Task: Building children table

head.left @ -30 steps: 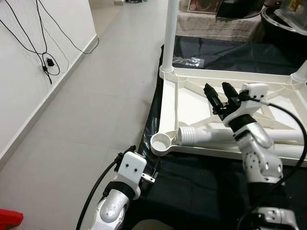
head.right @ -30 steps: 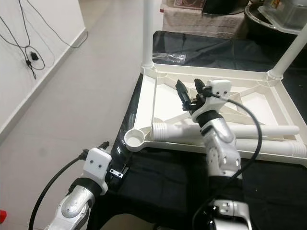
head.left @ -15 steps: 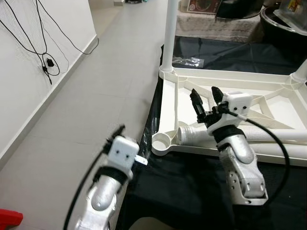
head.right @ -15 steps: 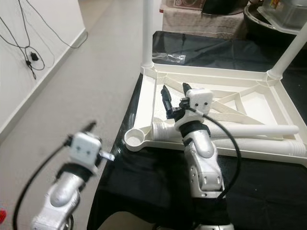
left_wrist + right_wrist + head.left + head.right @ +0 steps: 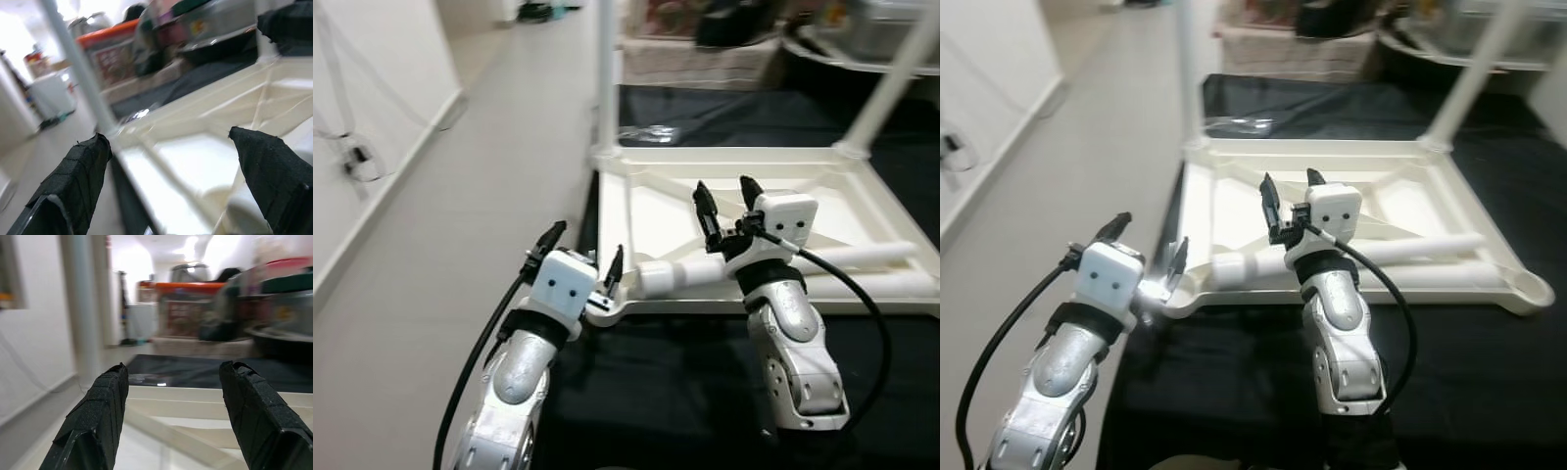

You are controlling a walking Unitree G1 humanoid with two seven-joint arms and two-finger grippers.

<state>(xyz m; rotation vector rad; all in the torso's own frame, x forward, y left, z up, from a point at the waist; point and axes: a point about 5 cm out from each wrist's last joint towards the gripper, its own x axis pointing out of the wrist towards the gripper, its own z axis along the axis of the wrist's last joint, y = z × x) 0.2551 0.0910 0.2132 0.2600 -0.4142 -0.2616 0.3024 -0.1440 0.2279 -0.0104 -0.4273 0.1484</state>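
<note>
The white children's table top (image 5: 646,211) lies upside down on a black cloth. Two white legs stand upright in its far corners, one on the left (image 5: 604,78), one on the right (image 5: 893,83). A loose white leg (image 5: 680,274) lies across the near side, and a second leg (image 5: 1469,272) lies beside it. My right gripper (image 5: 724,191) hovers open just above the loose leg's left end. My left gripper (image 5: 584,250) is open at the table's near left corner, covering the empty socket there. The right wrist view looks between its fingers (image 5: 98,421) over the ribbed underside.
Grey floor (image 5: 440,196) and a white wall with cables run along the left. Storage bins and a pot (image 5: 146,44) stand behind the table. A clear plastic bag (image 5: 646,132) lies on the cloth (image 5: 685,392) by the far left leg.
The camera has shifted. My left arm has risen from beside the cloth to the table's near left corner. My right gripper stayed at about the same place along the loose leg, still open.
</note>
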